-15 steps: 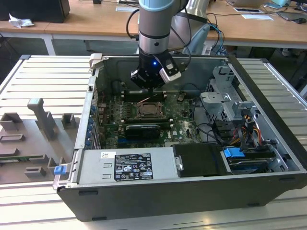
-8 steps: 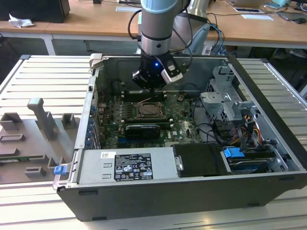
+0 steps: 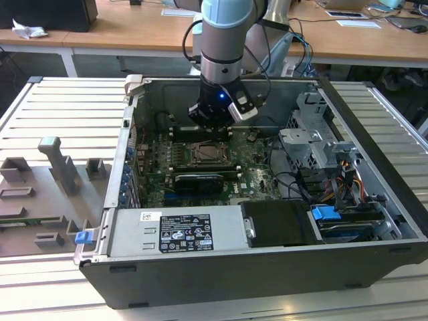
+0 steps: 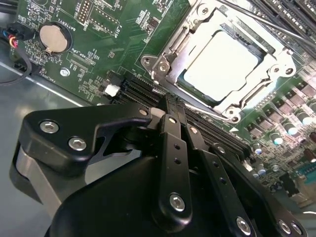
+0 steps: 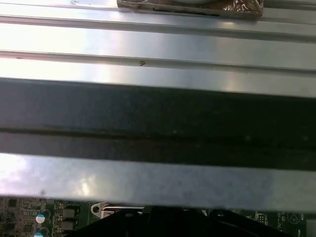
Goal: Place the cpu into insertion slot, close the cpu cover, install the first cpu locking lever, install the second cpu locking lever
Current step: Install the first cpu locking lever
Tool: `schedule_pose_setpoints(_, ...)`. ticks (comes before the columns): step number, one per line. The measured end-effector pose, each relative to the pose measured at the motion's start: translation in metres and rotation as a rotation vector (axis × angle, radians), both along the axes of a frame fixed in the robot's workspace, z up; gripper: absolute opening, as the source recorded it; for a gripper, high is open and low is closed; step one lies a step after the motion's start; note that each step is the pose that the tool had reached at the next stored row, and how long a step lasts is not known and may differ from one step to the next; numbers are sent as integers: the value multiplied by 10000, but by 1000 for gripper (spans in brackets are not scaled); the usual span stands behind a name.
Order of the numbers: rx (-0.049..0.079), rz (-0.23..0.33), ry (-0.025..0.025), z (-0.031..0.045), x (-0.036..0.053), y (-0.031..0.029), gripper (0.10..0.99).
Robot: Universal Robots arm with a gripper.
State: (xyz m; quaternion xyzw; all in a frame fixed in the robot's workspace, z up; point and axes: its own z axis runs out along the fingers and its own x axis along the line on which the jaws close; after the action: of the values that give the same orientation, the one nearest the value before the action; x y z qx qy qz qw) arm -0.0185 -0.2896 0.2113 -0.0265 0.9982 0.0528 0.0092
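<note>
Cpu (image 4: 223, 63) is seated in its slot on the green board (image 4: 98, 44) inside the open computer case (image 3: 374, 114), its pale metal top showing through the window of the cpu cover (image 4: 170, 49), which lies down flat around it. In the exterior view the same slot (image 3: 206, 152) sits near the middle of the board, just in front of the hand (image 3: 215, 120). The hand hangs just above the board beside the cover, at the row of black memory slots (image 4: 143, 89) that borders it. In the second wrist view its black fingers (image 4: 174, 128) stand pressed together with nothing between them, so it is clenched and empty. Thin wire levers (image 4: 256, 22) run along the cover's edges; whether either is latched cannot be told. Judgement on handling: the chip is light, stiff and flat, with a smooth top that would offer little grip, and it is likely fragile on its underside, so it is best held by opposite edges only. The cover is thin sheet metal, stiff but easily bent, and is best pushed on its frame, never on the chip. The levers look springy and slim, best taken at their free ends. The case stands on a ribbed metal table (image 3: 60, 107).
</note>
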Motion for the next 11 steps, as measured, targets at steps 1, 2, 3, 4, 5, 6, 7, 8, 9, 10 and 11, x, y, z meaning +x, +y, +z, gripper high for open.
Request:
schedule_pose_setpoints(1,-1,-1,0,-14,0,0,106)
schedule_pose_setpoints(2,0,0,0,-23,1,0,106)
schedule_pose_setpoints(3,0,1,1,-36,3,0,106)
schedule_pose_setpoints(4,-1,1,1,-42,3,0,106)
schedule_pose_setpoints(5,-2,1,1,-48,4,0,106)
schedule_pose_setpoints(6,-3,0,1,-55,5,0,106)
schedule_pose_setpoints(7,-5,1,1,-60,6,0,106)
schedule_pose_setpoints(8,-13,1,2,-67,8,0,106)
schedule_pose_setpoints(9,-21,1,3,-69,9,-1,106)
schedule_pose_setpoints(10,-26,1,4,-69,10,-1,106)
schedule_pose_setpoints(11,-28,1,4,-70,11,-1,106)
